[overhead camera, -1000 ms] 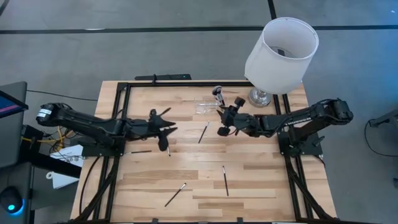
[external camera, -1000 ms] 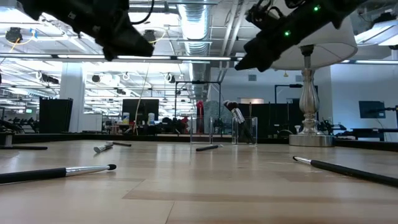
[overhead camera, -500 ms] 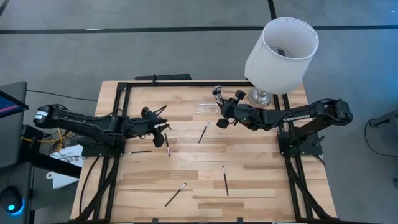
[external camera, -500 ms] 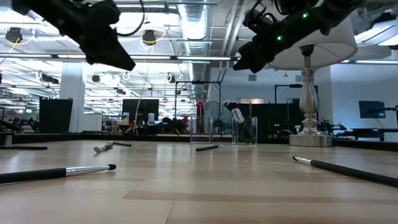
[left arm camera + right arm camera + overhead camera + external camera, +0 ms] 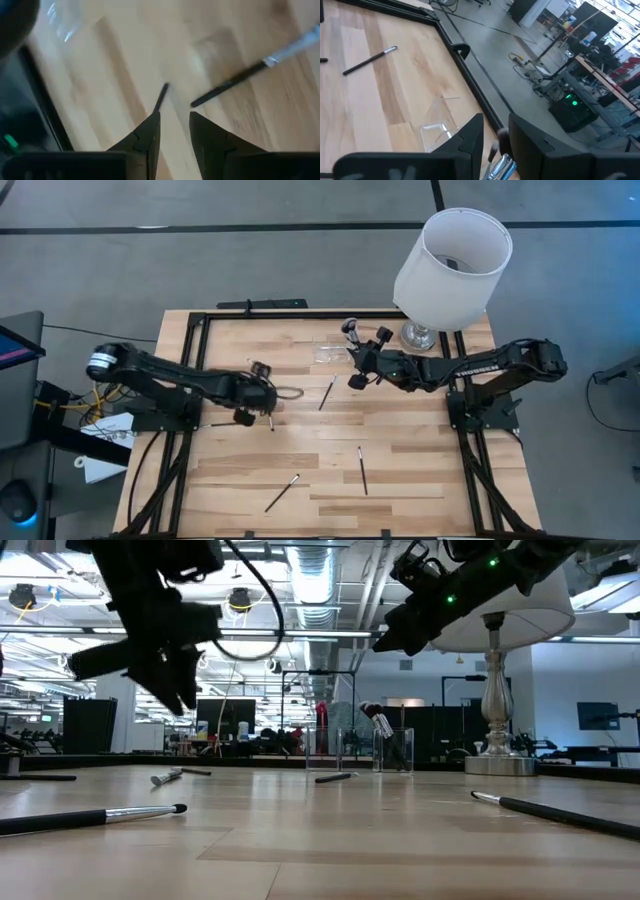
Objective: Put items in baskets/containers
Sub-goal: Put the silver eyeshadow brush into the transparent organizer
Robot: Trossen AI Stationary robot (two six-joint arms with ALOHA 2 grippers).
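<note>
Wooden boards make up the big table point(image 5: 400, 470), which fills the middle of the high view, with a white lampshade point(image 5: 455, 255) at the upper right. Next comes the clear box point(image 5: 330, 348) near the top middle of the table, and some brushes point(image 5: 349, 328) already stick up from its right end. The right gripper point(image 5: 357, 367) hangs just beside that end of the box; its fingers sit close with a thin gap, and whether they pinch anything cannot be told. The left gripper point(image 5: 268, 390) is left of the middle, fingers a little apart and empty, as the left wrist view shows. Right under it lies a brush point(image 5: 269, 413) that runs up and down the frame, so its long side points toward the top edge. My guess is that this arm goes for that brush, since it is much nearer than the right arm. 5 more loose brushes wait: 1 point(image 5: 327, 392) at the left by the frame, 1 partly hidden behind the left gripper, 1 in the middle between both arms, 1 point(image 5: 362, 470) lower down, and 1 point(image 5: 283, 493) at the bottom, slanted.
</note>
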